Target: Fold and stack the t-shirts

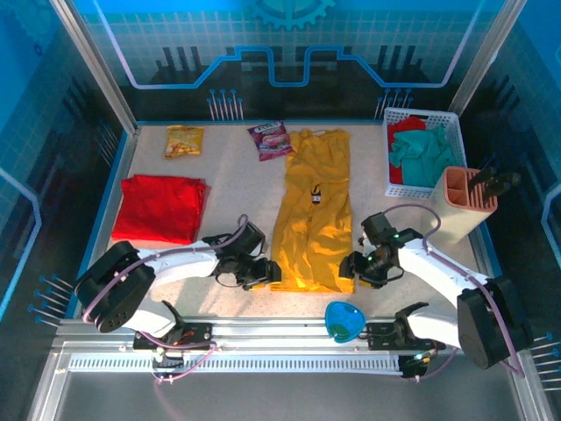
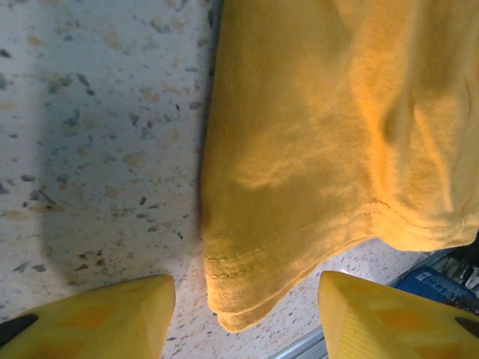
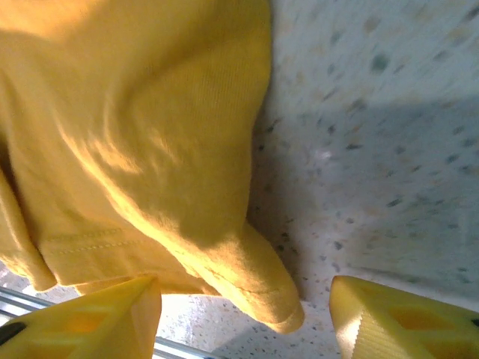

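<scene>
Centrally in the top view, the yellow shirt lies as a long strip, with the red shirt folded at left. The left gripper is at the yellow shirt's lower left corner and the right gripper at its lower right. Both have jaws partly apart, straddling the hem and gripping nothing.

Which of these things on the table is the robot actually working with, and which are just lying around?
Part of the job:
yellow t-shirt, laid out long

Just lying about:
red t-shirt, folded
yellow snack packet
purple snack packet
white basket holding teal cloth
pink holder
blue bowl
</scene>
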